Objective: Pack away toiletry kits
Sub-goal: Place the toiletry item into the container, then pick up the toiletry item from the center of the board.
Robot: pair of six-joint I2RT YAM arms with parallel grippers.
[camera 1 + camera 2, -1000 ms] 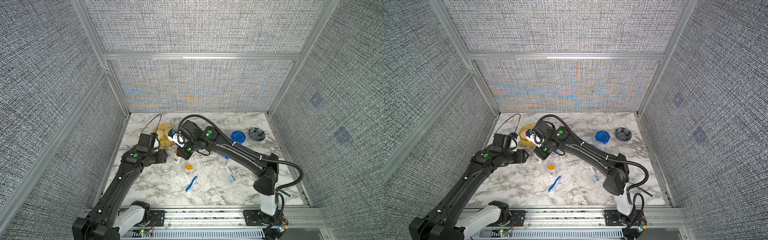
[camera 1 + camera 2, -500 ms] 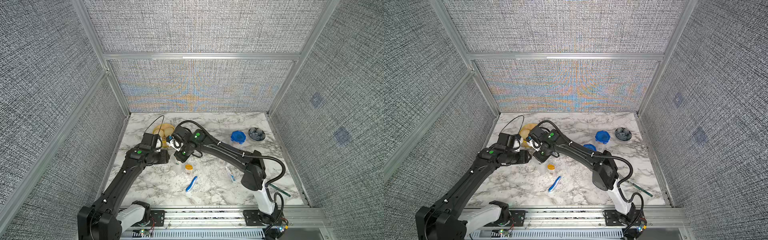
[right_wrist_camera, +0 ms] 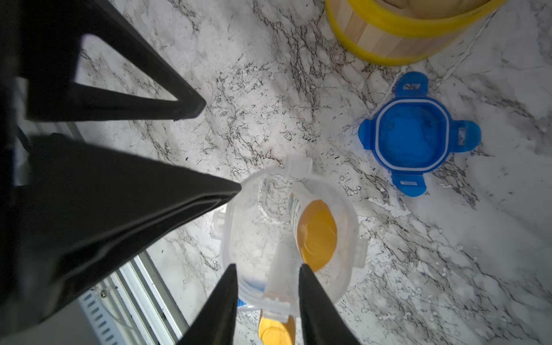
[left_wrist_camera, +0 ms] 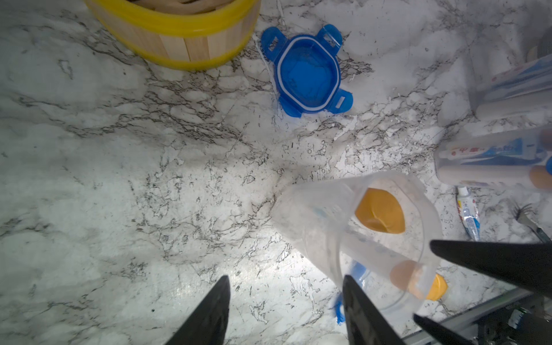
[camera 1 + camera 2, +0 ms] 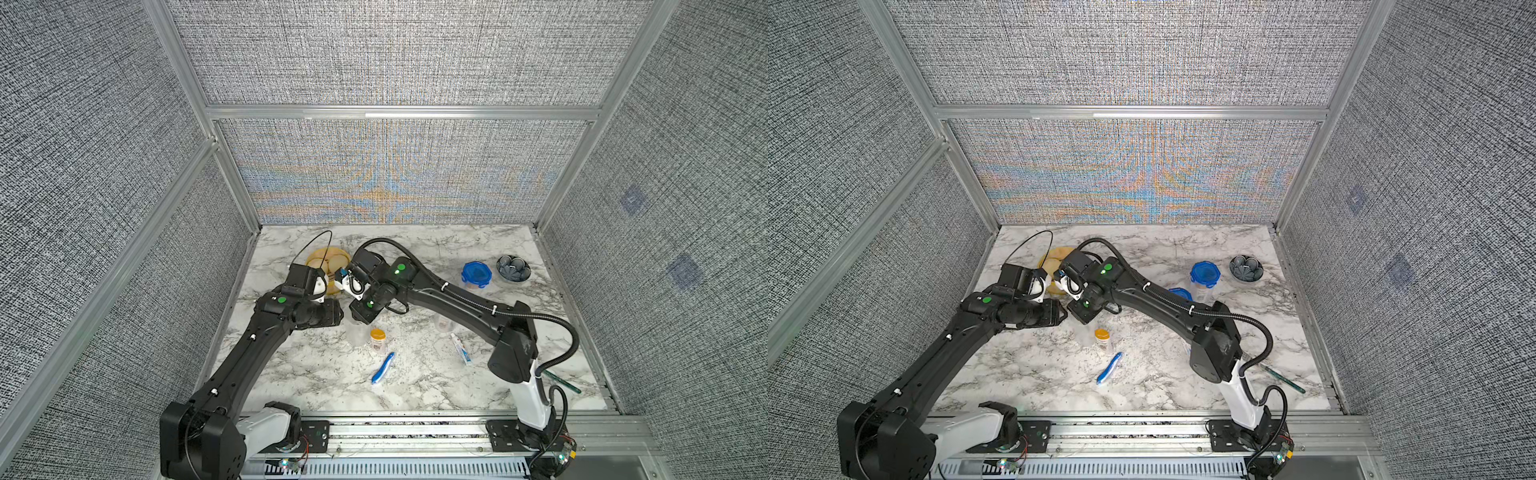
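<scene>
Right hand point(image 3: 267, 267) has edged toward the worktop's point(image 5: 415, 395) front edge, part open and empty above the jar point(image 3: 254, 227) toward the left edge, bottle point(image 3: 316, 236) inside; left hand point(image 4: 286, 277) half open, empty, touching its rim

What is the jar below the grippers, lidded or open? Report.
Open: the jar has no lid; an orange-capped bottle shows inside; a blue lid lies apart.

No legible text; toothpaste tube point(image 4: 468, 213) print too blurred to read.

Orange-capped bottle point(image 3: 316, 236) inside open jar point(image 3: 263, 245), lid point(image 3: 413, 134) nearby
</scene>
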